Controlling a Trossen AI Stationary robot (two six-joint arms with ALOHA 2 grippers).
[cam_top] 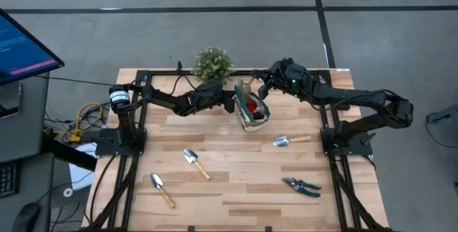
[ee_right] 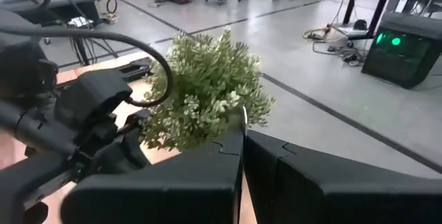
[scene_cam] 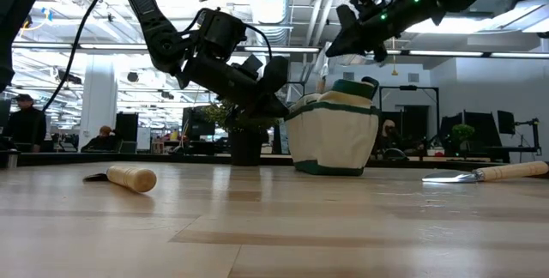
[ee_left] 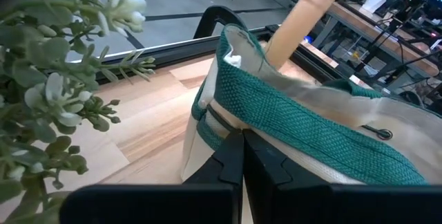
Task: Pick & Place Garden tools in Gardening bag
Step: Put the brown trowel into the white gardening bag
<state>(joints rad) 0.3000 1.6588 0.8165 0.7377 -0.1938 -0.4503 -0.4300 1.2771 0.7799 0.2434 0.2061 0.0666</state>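
Note:
The beige gardening bag with teal trim stands upright on the table at the far middle. A wooden trowel handle sticks out of it, and the red glove lies inside. My left gripper is shut at the bag's left rim. My right gripper is shut on a wooden-handled tool, above the bag's far side. Two trowels lie flat at the near left, and a third lies to the right of the bag. The teal-handled shears lie at the near right. My left gripper has its shut fingertips on the bag's teal rim band, at the end facing the table's left. It comes from the table's left, slanting down. The fingers hide how much cloth lies between them. The bag stands upright with its base on the table.
A bushy green potted plant stands at the far edge just left of the bag, close behind my left gripper. The black frame rails run along both sides of the table. Bare wood lies in the near middle.

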